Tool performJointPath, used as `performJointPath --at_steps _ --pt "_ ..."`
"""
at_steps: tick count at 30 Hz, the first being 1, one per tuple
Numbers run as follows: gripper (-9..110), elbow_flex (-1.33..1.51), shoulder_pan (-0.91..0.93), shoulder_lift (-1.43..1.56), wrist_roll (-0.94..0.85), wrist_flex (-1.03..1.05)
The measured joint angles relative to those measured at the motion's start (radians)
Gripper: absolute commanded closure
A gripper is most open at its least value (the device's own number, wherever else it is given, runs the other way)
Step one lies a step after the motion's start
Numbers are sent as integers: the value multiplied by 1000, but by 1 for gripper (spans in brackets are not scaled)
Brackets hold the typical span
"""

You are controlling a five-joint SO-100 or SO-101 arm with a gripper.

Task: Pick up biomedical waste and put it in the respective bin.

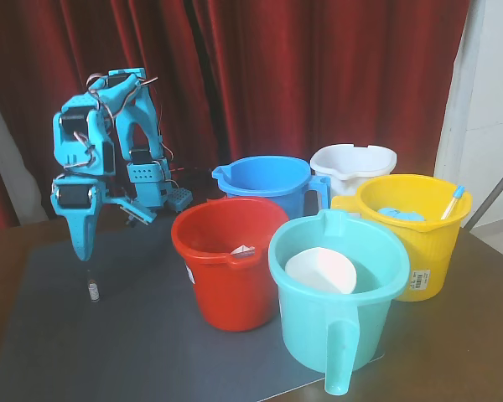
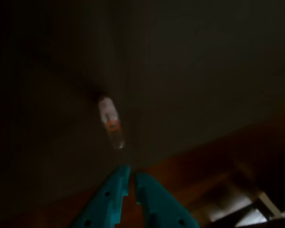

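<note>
Your hand, fingers pressed together, hangs just above the vial, with the red bucket fronting the blue bin.

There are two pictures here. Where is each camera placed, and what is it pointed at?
Fixed view: stands in front of the table, looking slightly down at the buckets, including the blue bucket, with the whole arm at left and its end effector pointing down above the vial.
Wrist view: rides on the arm, looking down past the nearly closed end effector at the vial on the dark mat.
Shared: vial and end effector.
</note>
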Motion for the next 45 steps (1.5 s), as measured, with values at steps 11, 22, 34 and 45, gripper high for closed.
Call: performJointPath --at_steps 11,22,34,45 --pt "83 -2 0 -20 0 -14" --pt "82 -17 0 -20 0 64" --pt "82 -35 0 -20 0 149" --pt "83 -35 66 -25 -31 141"
